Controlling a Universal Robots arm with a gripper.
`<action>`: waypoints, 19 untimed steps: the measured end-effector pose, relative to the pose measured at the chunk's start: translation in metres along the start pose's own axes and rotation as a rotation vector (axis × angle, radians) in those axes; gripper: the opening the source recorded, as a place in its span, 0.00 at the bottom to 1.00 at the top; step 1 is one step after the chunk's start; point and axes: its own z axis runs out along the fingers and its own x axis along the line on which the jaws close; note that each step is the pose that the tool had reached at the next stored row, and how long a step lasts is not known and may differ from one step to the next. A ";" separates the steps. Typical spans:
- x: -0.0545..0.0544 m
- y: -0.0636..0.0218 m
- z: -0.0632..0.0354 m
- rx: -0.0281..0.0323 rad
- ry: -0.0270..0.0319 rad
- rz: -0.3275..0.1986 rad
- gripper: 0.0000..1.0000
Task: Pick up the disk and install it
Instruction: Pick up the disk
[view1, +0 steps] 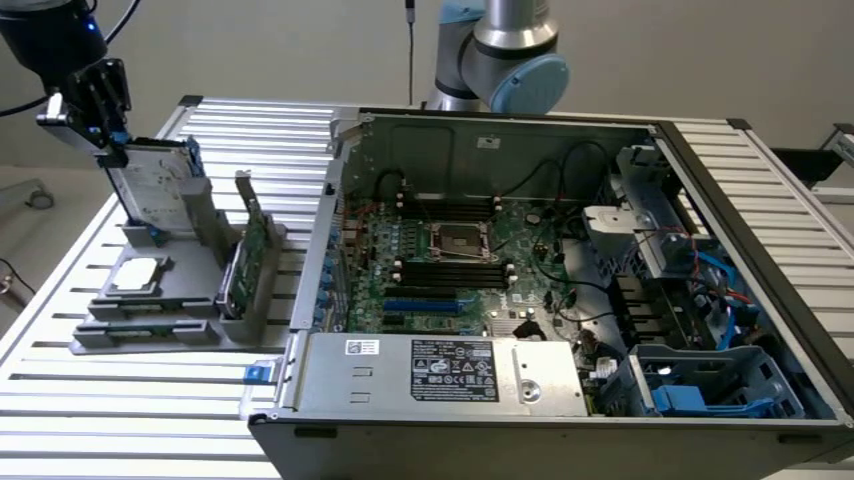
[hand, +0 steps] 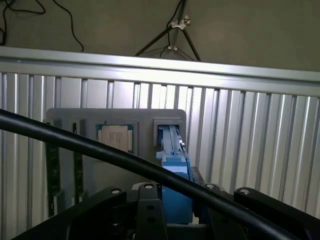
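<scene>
Between the jaws, above the slatted worktop, sits the top edge of the disk; they are clenched on its blue carrier rail. Below the jaws the disk stands upright, its lower end at a slot in the grey holder. I can't read any print on its pale face. Further from the jaws, a square silver processor chip lies flat in the holder and a green circuit card stands on edge. Well apart from the jaws is the open computer case. Its power supply carries white and black stickers, their lettering too small to read. A black cable runs close by the jaws.
</scene>
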 end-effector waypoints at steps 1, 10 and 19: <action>0.000 0.0000 -0.0003 0.0001 0.0003 0.000 0.33; 0.000 -0.0003 0.0102 0.0029 0.0013 0.000 0.33; 0.000 -0.0007 0.0248 0.0027 0.0056 0.000 0.33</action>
